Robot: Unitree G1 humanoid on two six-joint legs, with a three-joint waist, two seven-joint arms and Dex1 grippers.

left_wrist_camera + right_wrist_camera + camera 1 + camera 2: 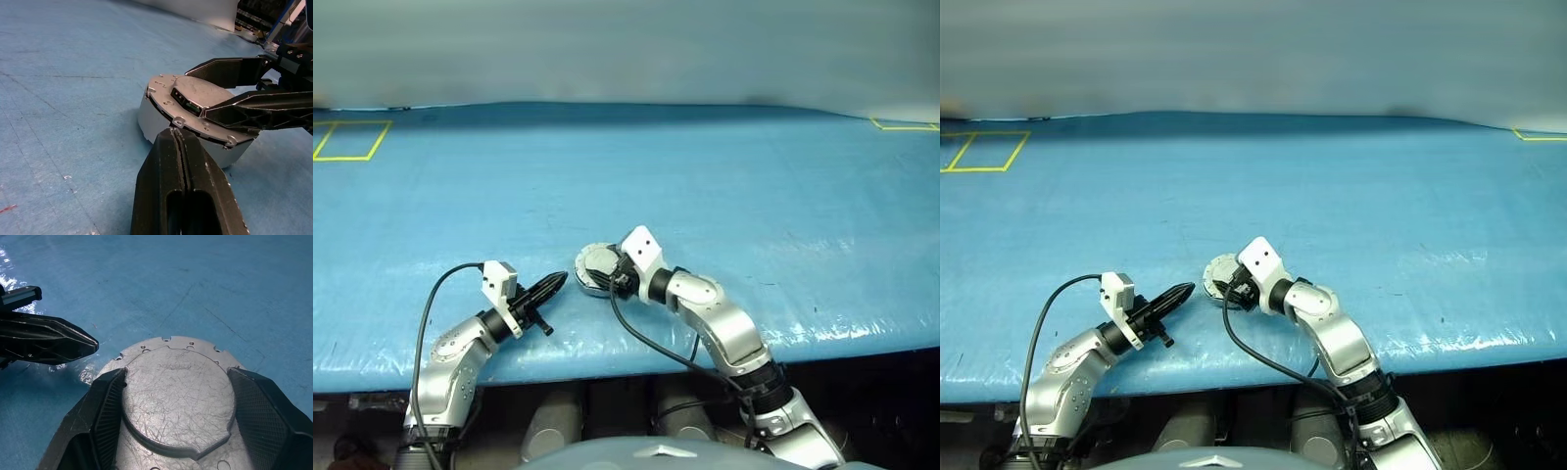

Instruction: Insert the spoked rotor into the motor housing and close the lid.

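The motor housing [156, 122], a short silver cylinder, stands on the blue table near its front edge. The toothed silver lid [176, 396] lies flat on top of it, with a thin dark gap showing along the rim. The spoked rotor is hidden. My right gripper [177, 374] reaches over the lid from the right, its two black fingers [254, 110] pressed against opposite sides of the lid's raised centre. My left gripper [560, 282] is shut with nothing in it. Its tip sits just left of the housing, close to the wall, and whether it touches is unclear.
The blue table cover [724, 186] stretches far back and to both sides. Yellow tape marks [352, 140] lie at the far left and far right. The table's front edge [636, 357] runs just behind both wrists.
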